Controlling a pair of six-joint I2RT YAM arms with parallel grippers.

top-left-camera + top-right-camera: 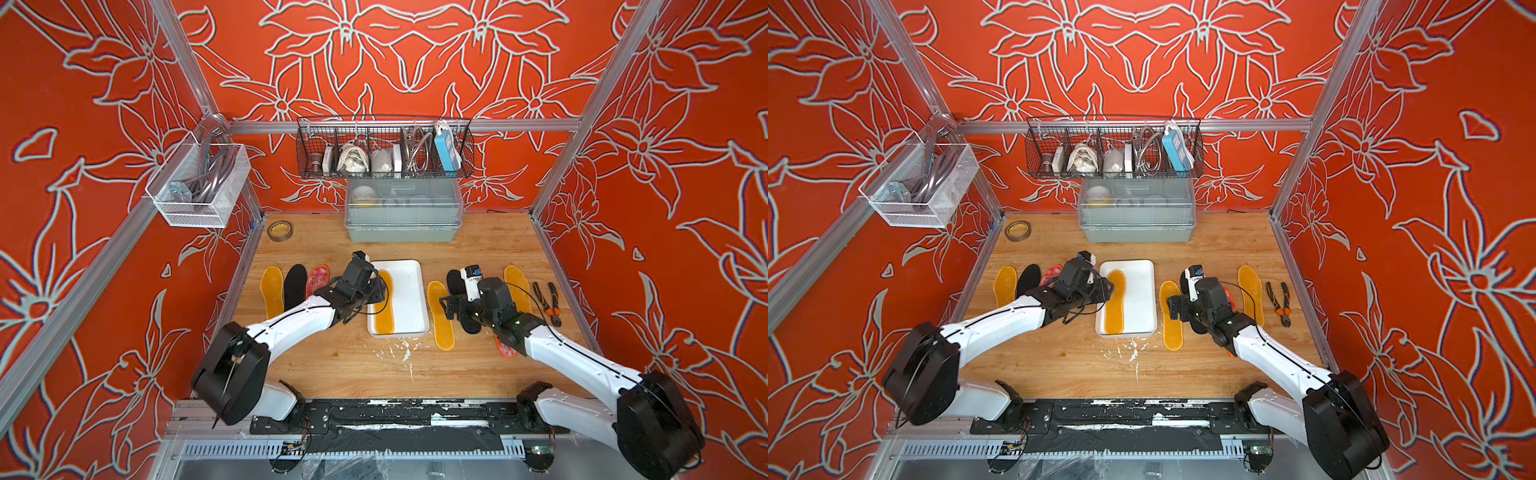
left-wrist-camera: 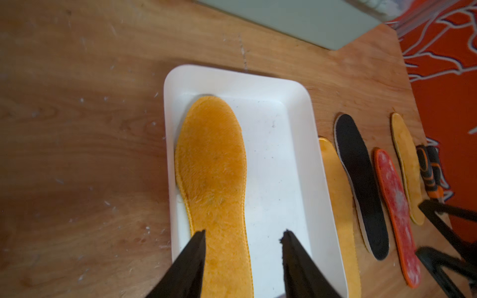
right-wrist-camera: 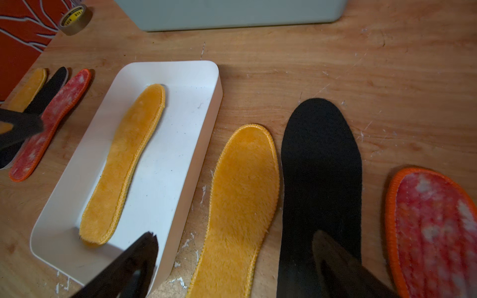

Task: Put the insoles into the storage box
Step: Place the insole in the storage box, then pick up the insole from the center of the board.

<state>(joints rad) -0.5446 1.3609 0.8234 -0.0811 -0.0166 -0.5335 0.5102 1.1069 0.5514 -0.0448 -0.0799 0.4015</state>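
The white storage box (image 1: 409,291) sits mid-table. One amber insole (image 2: 214,167) lies flat along the box's left side. My left gripper (image 2: 244,234) hovers open over that insole's heel end, holding nothing. My right gripper (image 3: 236,236) is open just above another amber insole (image 3: 242,196) on the table right of the box. Beside it lie a black insole (image 3: 320,160), a red mottled insole (image 3: 436,227) and a further amber one (image 1: 517,286). Left of the box lie an amber insole (image 1: 272,291), a black one (image 1: 295,284) and a red one (image 1: 318,278).
Orange-handled pliers (image 1: 548,303) lie at the far right. A grey-green lidded bin (image 1: 403,216) stands behind the box, with a tape roll (image 1: 279,230) at the back left. Wire baskets (image 1: 384,149) hang on the walls above.
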